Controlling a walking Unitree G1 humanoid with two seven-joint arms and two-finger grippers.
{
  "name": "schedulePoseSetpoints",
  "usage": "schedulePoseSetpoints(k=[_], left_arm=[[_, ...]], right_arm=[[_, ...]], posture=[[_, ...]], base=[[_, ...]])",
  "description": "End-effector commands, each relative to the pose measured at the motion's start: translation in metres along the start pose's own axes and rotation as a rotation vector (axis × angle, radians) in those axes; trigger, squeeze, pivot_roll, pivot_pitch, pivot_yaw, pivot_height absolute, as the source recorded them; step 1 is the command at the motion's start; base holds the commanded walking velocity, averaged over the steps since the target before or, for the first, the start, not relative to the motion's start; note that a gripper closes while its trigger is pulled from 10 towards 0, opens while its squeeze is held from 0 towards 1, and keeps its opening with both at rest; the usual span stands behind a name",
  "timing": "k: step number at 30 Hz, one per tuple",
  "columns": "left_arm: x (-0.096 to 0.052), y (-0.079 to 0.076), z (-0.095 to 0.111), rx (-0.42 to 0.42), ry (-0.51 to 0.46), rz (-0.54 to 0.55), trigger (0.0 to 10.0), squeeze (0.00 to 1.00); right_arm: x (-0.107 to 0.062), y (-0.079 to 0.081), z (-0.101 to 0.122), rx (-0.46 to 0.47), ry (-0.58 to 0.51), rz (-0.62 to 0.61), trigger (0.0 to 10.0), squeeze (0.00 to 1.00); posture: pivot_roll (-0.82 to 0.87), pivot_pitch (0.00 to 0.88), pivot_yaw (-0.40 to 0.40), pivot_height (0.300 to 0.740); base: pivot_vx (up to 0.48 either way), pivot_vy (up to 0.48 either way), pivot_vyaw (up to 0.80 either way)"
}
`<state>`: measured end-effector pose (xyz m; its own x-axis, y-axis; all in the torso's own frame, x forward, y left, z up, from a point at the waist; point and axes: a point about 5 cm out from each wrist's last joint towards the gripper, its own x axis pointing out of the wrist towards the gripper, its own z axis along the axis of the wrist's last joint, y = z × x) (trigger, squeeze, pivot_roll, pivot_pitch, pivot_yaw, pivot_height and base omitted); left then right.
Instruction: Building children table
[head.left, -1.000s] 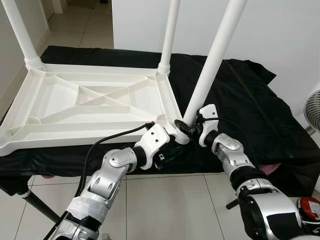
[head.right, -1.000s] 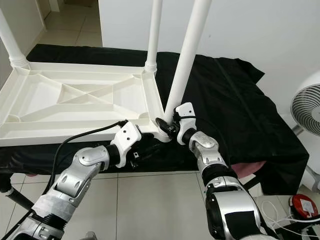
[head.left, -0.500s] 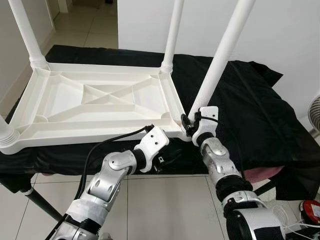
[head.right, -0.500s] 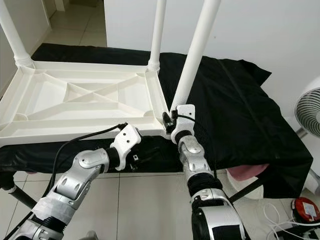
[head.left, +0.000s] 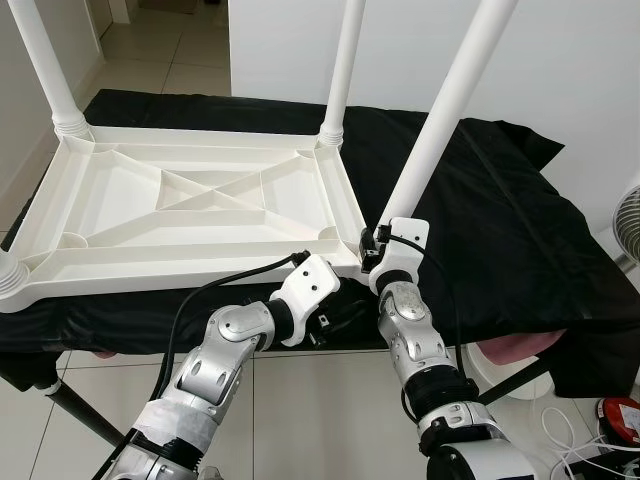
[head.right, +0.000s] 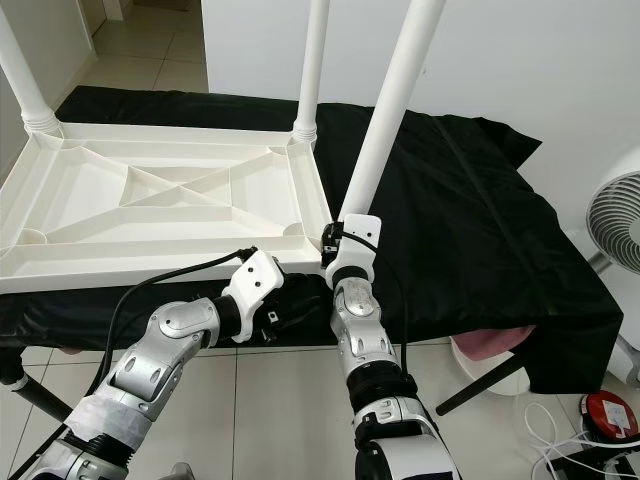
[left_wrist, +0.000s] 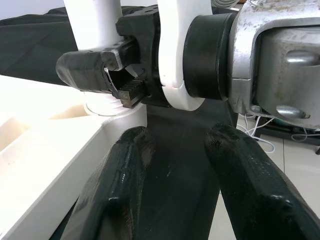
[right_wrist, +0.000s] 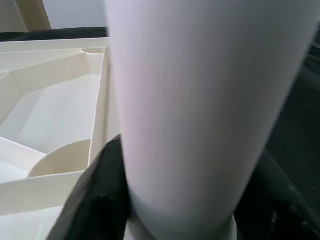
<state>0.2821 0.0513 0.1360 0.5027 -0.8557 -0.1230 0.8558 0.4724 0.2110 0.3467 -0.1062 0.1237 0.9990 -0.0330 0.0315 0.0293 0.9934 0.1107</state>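
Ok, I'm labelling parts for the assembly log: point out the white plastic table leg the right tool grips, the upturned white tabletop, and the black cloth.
white plastic table leg (head.left: 440, 125), left eye view, mid-shaft
upturned white ribbed tabletop (head.left: 190, 185), left eye view, centre rib crossing
black cloth (head.right: 470, 230), right eye view, bare stretch right of the leg

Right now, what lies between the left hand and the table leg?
The right hand, clamped on the table leg at its base. The left hand is open just below, in the left wrist view.

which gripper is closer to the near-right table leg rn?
Right. The right gripper is clamped around the base of the table leg, at its corner socket. The left gripper sits open just below that corner, beside the tabletop edge, not touching the leg.
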Motion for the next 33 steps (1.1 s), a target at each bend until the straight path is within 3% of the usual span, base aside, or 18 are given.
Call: schedulePoseSetpoints(k=[1, 6, 7, 10, 11, 16, 17, 19, 22, 26, 33], left_arm=[[0.003, -0.001, 0.002, 0.003, -0.005, 0.023, 10.0, 0.00], [0.002, -0.002, 0.001, 0.003, -0.004, 0.023, 10.0, 0.00], [0.002, -0.003, 0.001, 0.004, -0.001, 0.022, 10.0, 0.00], [0.002, -0.003, 0.000, 0.004, 0.000, 0.021, 10.0, 0.00], [0.001, -0.003, 0.000, 0.005, 0.001, 0.021, 10.0, 0.00], [0.001, -0.002, 0.001, 0.006, -0.001, 0.022, 10.0, 0.00], [0.002, -0.002, 0.001, 0.007, -0.001, 0.017, 10.0, 0.00], [0.002, -0.002, 0.001, 0.007, -0.001, 0.017, 10.0, 0.00], [0.003, -0.001, 0.002, 0.008, -0.001, 0.014, 10.0, 0.00], [0.005, -0.001, 0.003, 0.008, -0.006, 0.011, 10.0, 0.00], [0.006, 0.000, 0.005, 0.015, -0.010, 0.009, 10.0, 0.00]], right_arm=[[-0.003, -0.011, -0.005, 0.005, 0.025, -0.035, 10.0, 1.00], [-0.008, -0.012, -0.003, -0.007, 0.017, -0.002, 10.0, 1.00], [-0.010, -0.013, -0.004, -0.023, 0.012, 0.021, 10.0, 0.26], [-0.012, -0.014, -0.005, -0.029, 0.016, 0.052, 10.0, 0.26], [-0.013, -0.016, -0.006, -0.037, 0.020, 0.089, 10.0, 0.00], [-0.013, -0.027, -0.008, -0.092, 0.038, 0.265, 10.0, 0.00], [-0.011, -0.032, -0.008, -0.135, 0.049, 0.360, 10.0, 0.00], [-0.011, -0.032, -0.008, -0.135, 0.049, 0.360, 10.0, 0.00], [-0.008, -0.038, -0.002, -0.192, 0.053, 0.487, 10.0, 0.00], [0.000, -0.038, 0.004, -0.254, 0.058, 0.617, 10.0, 0.00], [0.014, -0.029, 0.009, -0.303, 0.087, 0.700, 10.0, 0.00]], posture=[[0.05, 0.000, -0.115, 0.740], [0.05, 0.000, -0.114, 0.740], [0.05, 0.000, -0.114, 0.740], [0.05, 0.000, -0.114, 0.740], [0.05, 0.000, -0.114, 0.740], [0.05, 0.000, -0.108, 0.740], [0.04, 0.000, -0.106, 0.740], [0.04, 0.000, -0.106, 0.740], [0.04, 0.000, -0.097, 0.740], [0.04, 0.000, -0.093, 0.740], [0.04, 0.000, -0.090, 0.740]], base=[[0.000, 0.000, 0.00], [0.000, 0.000, 0.00], [0.000, 0.000, 0.00], [0.000, 0.000, 0.00], [0.000, 0.000, 0.00], [0.000, 0.000, 0.00], [0.000, 0.000, 0.00], [0.000, 0.000, 0.00], [0.000, 0.000, 0.00], [0.000, 0.000, 0.00], [0.000, 0.000, 0.00]])
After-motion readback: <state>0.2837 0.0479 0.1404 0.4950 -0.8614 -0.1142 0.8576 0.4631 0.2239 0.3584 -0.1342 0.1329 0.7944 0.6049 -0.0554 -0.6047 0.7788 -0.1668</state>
